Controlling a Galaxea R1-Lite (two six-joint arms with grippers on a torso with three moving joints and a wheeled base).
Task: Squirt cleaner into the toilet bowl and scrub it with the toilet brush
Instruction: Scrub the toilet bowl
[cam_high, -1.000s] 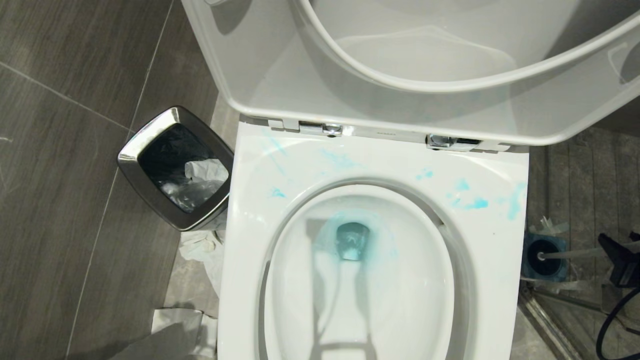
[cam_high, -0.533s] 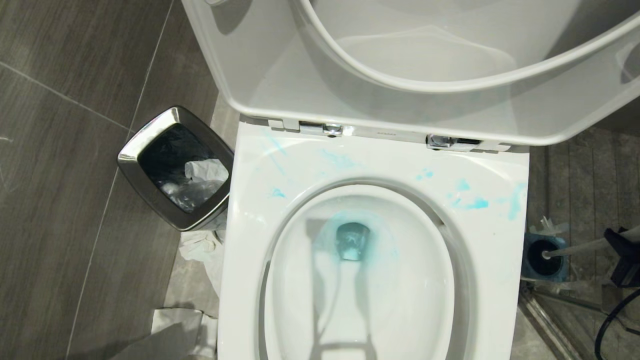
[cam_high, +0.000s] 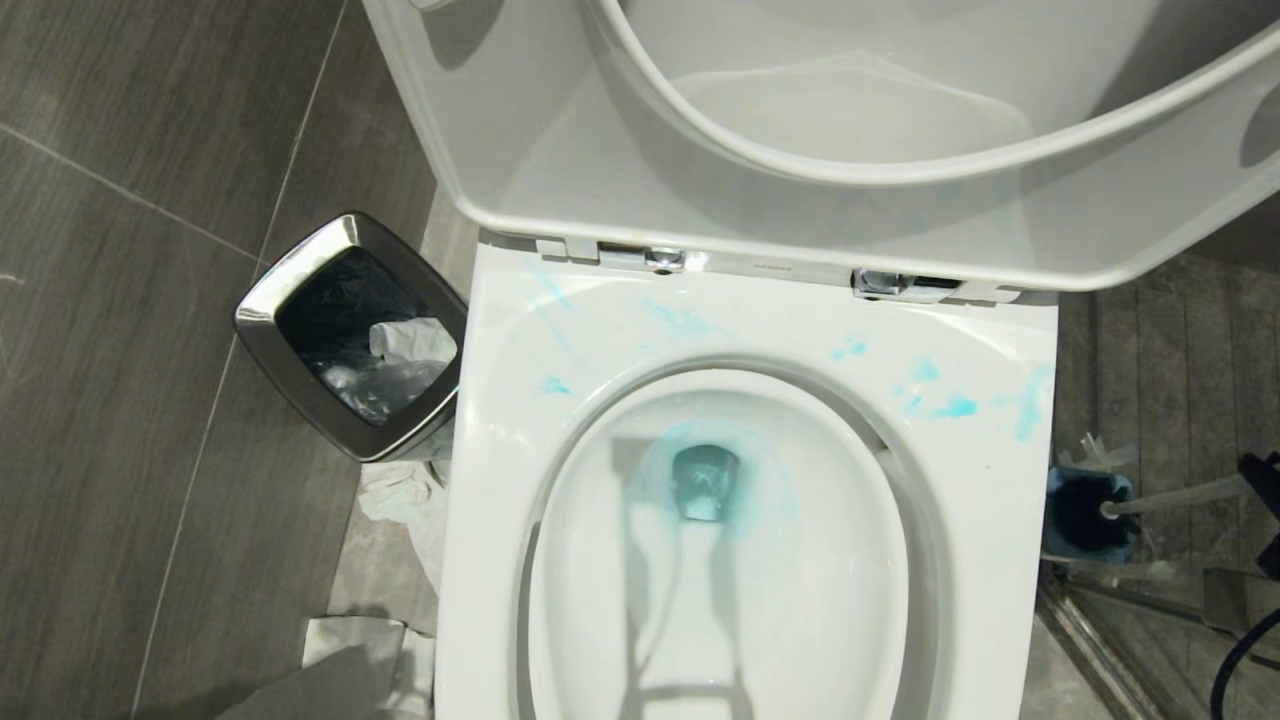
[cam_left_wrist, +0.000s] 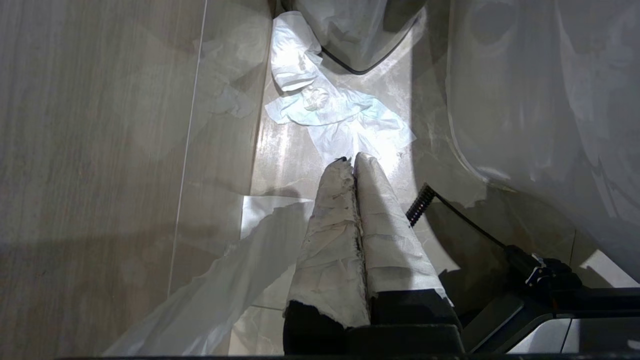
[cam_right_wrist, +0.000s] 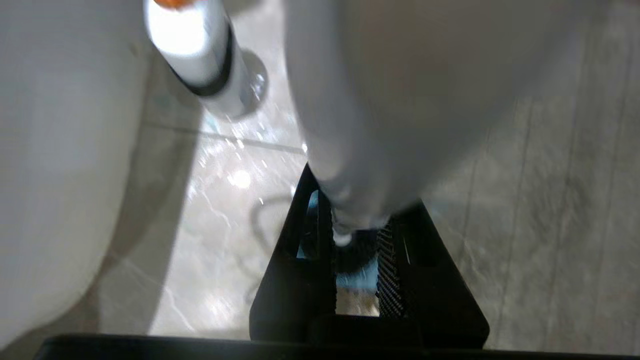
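1. Toilet brush (cam_high: 1175, 497) is sitting in its holder (cam_high: 1088, 515) on the floor, right of the toilet bowl (cam_high: 745, 560).
2. I'm seeing the right gripper (cam_right_wrist: 357, 225) clamping the handle, prob firmly.
3. Risk: holder lifting w/ brush, or drips.
4. Left gripper (cam_left_wrist: 354, 162) is idling, pinched closed.

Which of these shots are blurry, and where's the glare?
Right wrist view: the toilet brush handle is a close, soft blur, with glints on the wet floor. Left wrist view: tissue blown out white. Head view: sharp.

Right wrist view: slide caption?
Right gripper shut on the toilet brush handle, cleaner standing beside the toilet.
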